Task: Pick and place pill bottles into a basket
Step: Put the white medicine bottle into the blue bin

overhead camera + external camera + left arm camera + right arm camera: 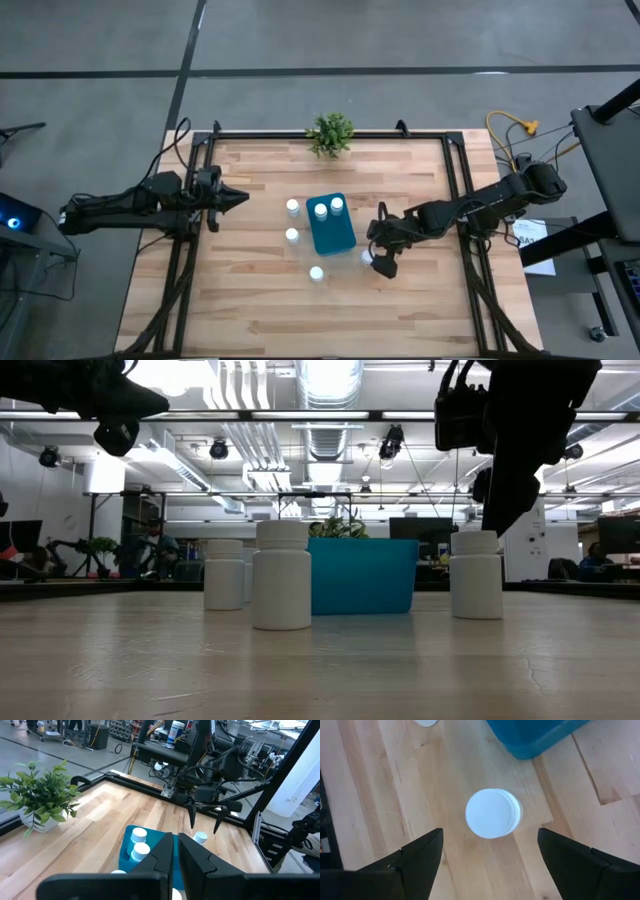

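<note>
The right gripper [489, 854] is hanging straight above one upright pill bottle [493, 813], its two dark fingers [422, 856] spread wide with the round white cap sitting between them and nothing held. In the high view that bottle [367, 257] is standing on the wooden table [250, 300] just beside the teal-blue basket [331, 233], on the right arm's side.

The basket is already carrying two bottles [329, 207] at its far end. Three more are waiting on the boards: two [292, 207] [292, 235] by the basket's other long side and one [316, 273] near its front corner.

The bottle is looking like a light, rigid plastic cylinder, so it is probably needing only a modest squeeze. Its smooth round wall is likely to be slippery and to roll or tip if it gets nudged off centre. The safer hold is appearing to be across the body just below the cap, fingers square on opposite sides; pinching the cap alone is risking a slip. In the low view the bottle [476, 574] is standing tall and narrow under the dark arm, so a sideways bump could topple it.

The left gripper [174, 852] is waiting with fingers pressed together, empty, parked over the left edge of the table and pointing toward the basket. The potted plant [330, 133] is sitting at the far edge, well apart.
</note>
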Controlling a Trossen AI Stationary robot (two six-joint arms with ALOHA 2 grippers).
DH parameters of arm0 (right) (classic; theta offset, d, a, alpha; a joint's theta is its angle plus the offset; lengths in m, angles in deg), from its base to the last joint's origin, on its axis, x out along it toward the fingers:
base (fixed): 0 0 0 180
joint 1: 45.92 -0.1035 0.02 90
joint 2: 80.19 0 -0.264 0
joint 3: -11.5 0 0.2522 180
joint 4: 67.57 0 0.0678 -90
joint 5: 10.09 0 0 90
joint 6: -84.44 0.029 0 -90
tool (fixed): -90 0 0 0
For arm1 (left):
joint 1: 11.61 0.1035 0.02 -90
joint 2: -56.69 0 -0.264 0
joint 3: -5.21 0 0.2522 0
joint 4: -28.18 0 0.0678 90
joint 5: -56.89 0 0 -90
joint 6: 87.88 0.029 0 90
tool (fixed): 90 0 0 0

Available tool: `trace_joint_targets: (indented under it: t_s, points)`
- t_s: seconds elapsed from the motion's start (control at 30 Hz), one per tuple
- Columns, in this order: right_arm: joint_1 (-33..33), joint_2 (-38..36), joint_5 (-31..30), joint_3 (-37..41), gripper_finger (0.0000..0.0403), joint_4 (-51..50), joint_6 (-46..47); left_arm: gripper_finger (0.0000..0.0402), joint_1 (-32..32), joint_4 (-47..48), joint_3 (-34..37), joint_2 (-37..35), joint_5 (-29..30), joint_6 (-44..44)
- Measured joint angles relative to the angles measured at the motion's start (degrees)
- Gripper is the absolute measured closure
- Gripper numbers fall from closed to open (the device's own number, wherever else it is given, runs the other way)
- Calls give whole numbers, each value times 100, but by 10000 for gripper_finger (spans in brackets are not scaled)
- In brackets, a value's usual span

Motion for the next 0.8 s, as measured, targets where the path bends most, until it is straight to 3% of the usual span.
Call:
trace_joint_targets:
  t_s: [0.8]
  points:
    - [291,0,458,-95,92,119,-252,394,-2,-15,0,74,-17,-111]
